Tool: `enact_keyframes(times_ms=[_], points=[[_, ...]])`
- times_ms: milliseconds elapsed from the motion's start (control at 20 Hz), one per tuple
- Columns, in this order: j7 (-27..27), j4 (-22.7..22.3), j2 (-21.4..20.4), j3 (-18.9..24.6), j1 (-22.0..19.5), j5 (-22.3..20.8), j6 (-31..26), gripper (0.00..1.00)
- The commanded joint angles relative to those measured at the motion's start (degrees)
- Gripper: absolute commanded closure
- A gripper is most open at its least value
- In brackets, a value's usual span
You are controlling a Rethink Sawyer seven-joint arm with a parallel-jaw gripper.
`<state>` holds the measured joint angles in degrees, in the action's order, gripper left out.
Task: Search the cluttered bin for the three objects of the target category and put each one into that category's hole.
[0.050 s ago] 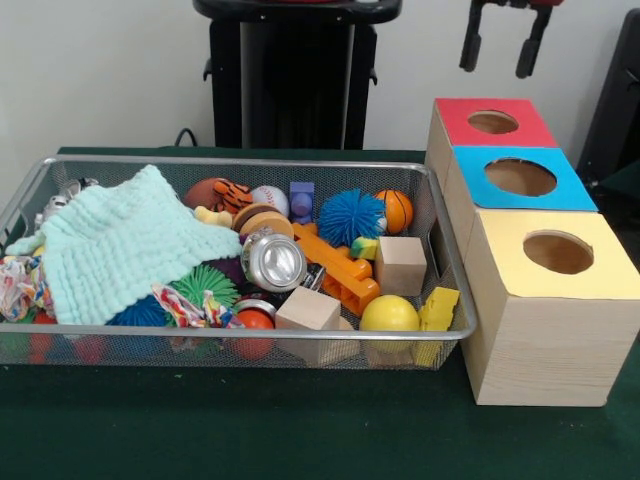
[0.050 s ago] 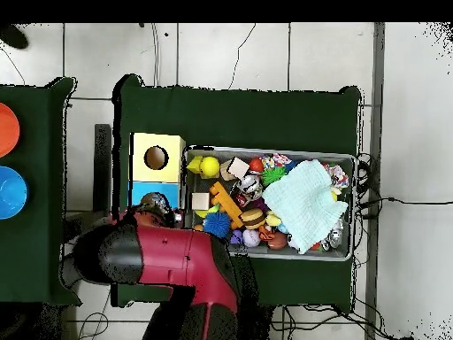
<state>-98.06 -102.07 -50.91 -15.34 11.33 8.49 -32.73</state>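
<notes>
The bench lies bare and green along the front, and on it stands the wire bin, heaped with toys. At its near rim lie a yellow ball, a wooden block and a yellow wedge; a mint cloth covers the 9 o'clock half and may hide more.

The gripper hangs high at 1 o'clock in the front view, above the red box, its two fingers spread and holding nothing. Blue and yellow boxes follow toward the camera, each with a round hole on top.

The target category is not shown, so the likely step is picking a first object. Balls are plentiful: the yellow one, an orange one at the far rim, a spiky blue one. A loose, uncovered piece is best taken from straight above.

The bin wall crowds the near items. Room is freest over the middle, and the boxes touch the bin's 3 o'clock side, so carries are short.
</notes>
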Motion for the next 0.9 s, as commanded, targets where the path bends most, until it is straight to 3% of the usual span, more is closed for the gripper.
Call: enact_keyframes(times_ms=[50, 450, 900], points=[[-6.0, -1.7, 1.4, -0.9, -4.6, -4.1, 1.8, 0.0], [-0.6, -5.9, -0.5, 3.2, -12.1, -7.2, 8.1, 0.0], [3.5, -11.8, -1.9, 11.3, -23.3, -11.5, 15.0, 0.0]])
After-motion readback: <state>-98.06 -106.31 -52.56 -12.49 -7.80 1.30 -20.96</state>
